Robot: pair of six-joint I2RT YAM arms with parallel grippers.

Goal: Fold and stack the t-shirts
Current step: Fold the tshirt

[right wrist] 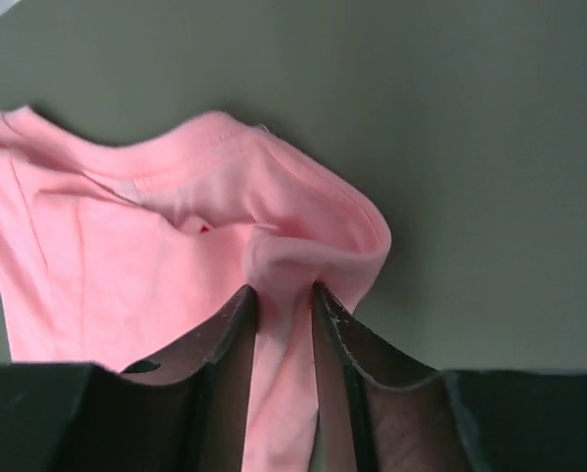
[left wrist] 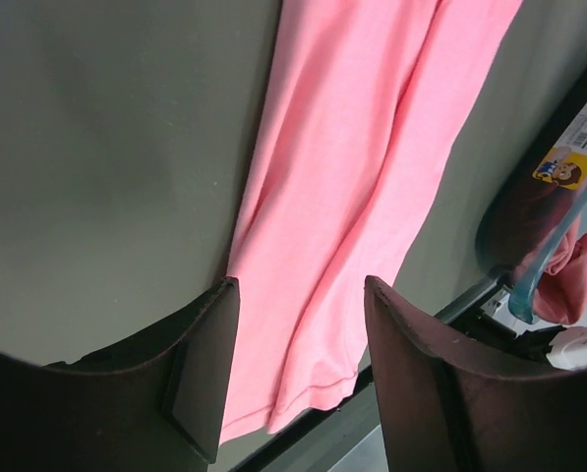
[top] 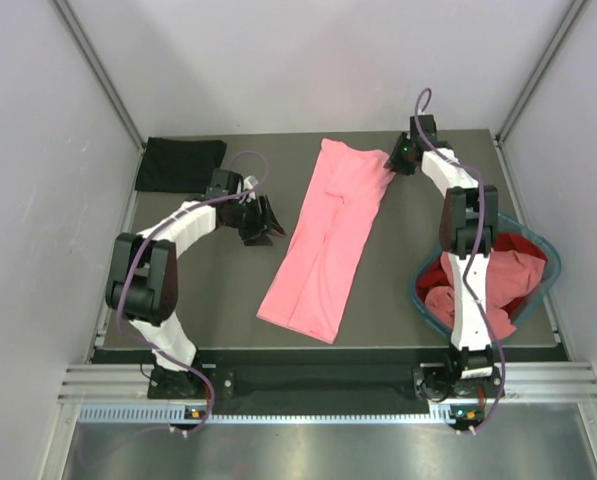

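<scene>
Black tee (top: 181, 164) folded, pink tee (top: 323, 240) half-folded, red tee (top: 508, 272) waits in basket (top: 552, 260).
Pink collar pinched by right tool (right wrist: 285, 293); left tool (left wrist: 298, 287) spread, empty.

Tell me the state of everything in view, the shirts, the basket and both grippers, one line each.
salmon pink t-shirt: folded into a long strip, lying flat, far end pinched.
black t-shirt: folded, lying far left.
red t-shirt: crumpled in the basket.
teal basket: upright, holding crumpled cloth.
left gripper: open, holding nothing, by the salmon pink t-shirt.
right gripper: shut on the salmon pink t-shirt's far end.
</scene>
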